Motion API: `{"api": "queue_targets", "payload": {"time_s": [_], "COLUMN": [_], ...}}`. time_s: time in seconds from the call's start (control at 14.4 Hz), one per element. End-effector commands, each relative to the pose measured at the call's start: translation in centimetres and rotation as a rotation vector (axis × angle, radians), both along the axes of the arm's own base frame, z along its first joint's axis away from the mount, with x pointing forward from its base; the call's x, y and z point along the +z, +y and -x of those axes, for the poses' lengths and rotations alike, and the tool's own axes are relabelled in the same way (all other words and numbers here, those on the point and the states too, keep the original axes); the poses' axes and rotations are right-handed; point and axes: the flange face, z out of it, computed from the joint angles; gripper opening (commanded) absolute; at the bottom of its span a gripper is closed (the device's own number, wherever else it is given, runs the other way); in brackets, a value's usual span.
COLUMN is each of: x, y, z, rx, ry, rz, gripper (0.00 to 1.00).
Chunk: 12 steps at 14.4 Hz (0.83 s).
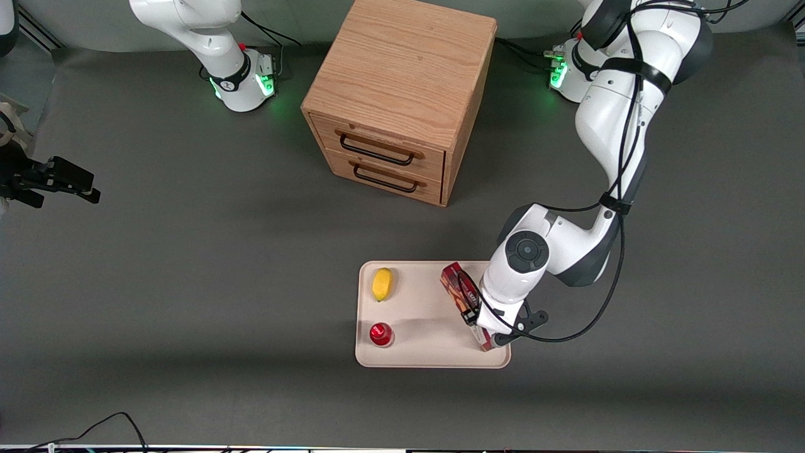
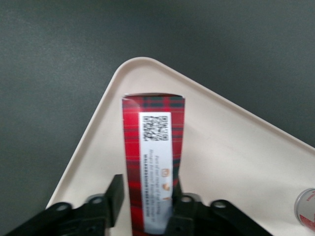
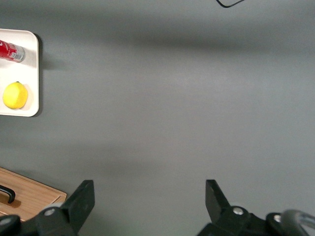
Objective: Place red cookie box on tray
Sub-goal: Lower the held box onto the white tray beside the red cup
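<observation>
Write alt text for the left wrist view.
The gripper is releasing the red cookie box between its fingers, over a corner of the cream tray. A small red object sits on the tray at the frame's edge; dark grey table surrounds it.

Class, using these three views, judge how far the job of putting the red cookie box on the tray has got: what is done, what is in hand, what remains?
Done: the red cookie box has been carried over the tray, beside the lemon and small red can. In hand: the gripper is letting go of the box; whether it rests on the tray is unclear. Left: finish the release and withdraw.
</observation>
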Motion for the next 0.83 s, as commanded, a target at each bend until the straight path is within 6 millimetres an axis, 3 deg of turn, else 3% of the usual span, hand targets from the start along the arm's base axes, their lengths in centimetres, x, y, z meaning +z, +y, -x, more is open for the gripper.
{"api": "queue_targets", "payload": {"time_s": [0.0, 0.28, 0.42, 0.62, 0.76], "x": [0.1, 2.6, 5.7, 12.6, 19.6], "y": [0.0, 0.1, -1.1, -0.1, 2.2], "z": [-0.1, 0.2, 1.5, 3.1, 4.5], "rx": [-0.016, -0.012, -0.03, -0.047, -0.135], "ry": [-0.016, 0.03, 0.097, 0.226, 0.247], "rz": [-0.007, -0.039, -0.065, -0.064, -0.041], "gripper": [1.0, 1.0, 1.0, 1.0, 1.0]}}
